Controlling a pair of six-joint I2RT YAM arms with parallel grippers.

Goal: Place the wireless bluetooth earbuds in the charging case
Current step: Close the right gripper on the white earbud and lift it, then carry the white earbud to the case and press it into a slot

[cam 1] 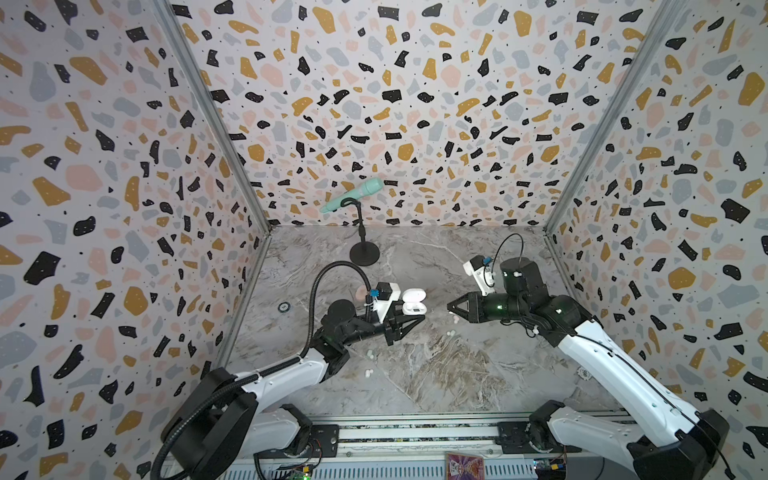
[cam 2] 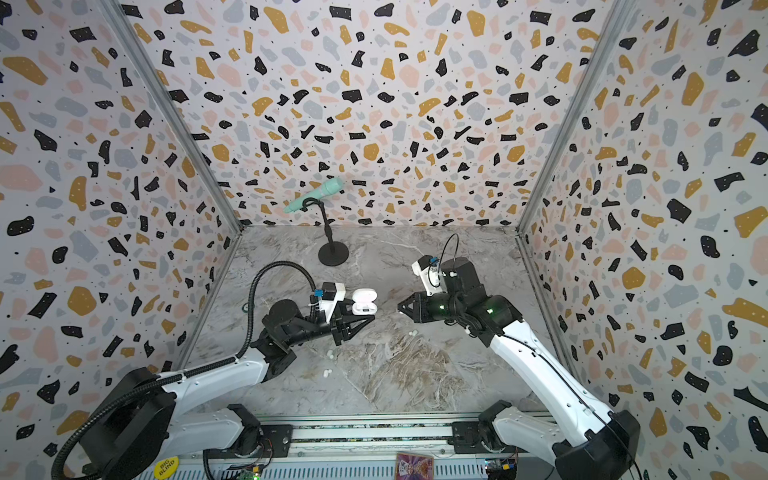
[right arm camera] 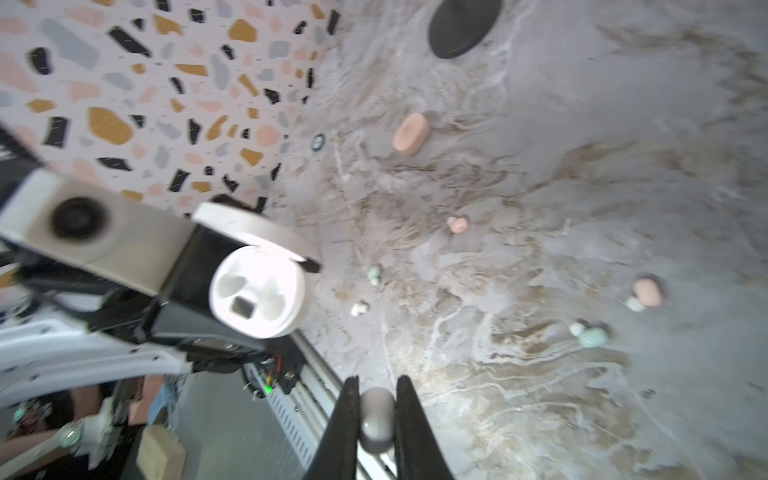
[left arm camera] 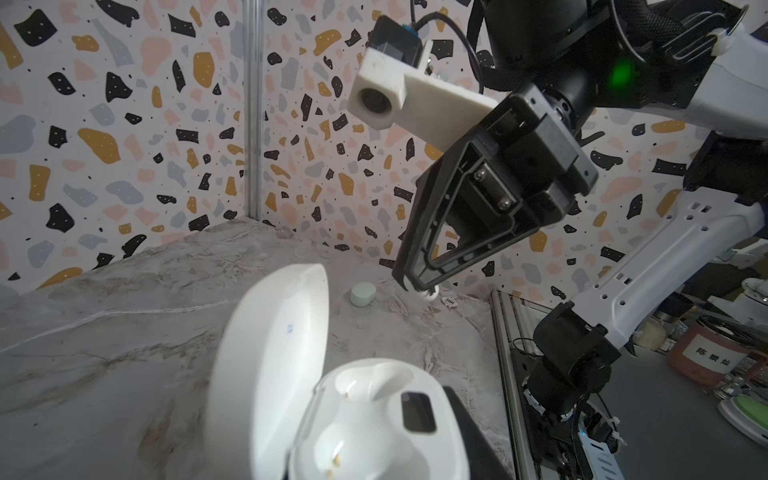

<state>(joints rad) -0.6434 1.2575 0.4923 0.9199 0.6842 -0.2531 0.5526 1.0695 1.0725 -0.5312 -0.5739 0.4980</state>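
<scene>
My left gripper (cam 1: 417,316) is shut on the white charging case (cam 1: 414,307). The case is held above the table with its lid (left arm camera: 270,365) swung open and both wells (left arm camera: 365,419) empty. My right gripper (right arm camera: 376,386) is shut on a white earbud (right arm camera: 377,419), which sits between its two black fingers. In both top views that gripper (cam 2: 400,306) points at the case from the right, a short gap away. Loose earbuds lie on the marble: a pink one (right arm camera: 458,224), a mint one (right arm camera: 375,274), a white one (right arm camera: 359,308), and more further along (right arm camera: 646,293).
A closed pink case (right arm camera: 410,134) and a closed mint case (left arm camera: 363,294) rest on the table. A mint microphone (cam 1: 352,195) on a black stand (cam 1: 365,253) stands at the back. A small ring-shaped chip (cam 1: 284,307) lies near the left wall. Terrazzo walls enclose three sides.
</scene>
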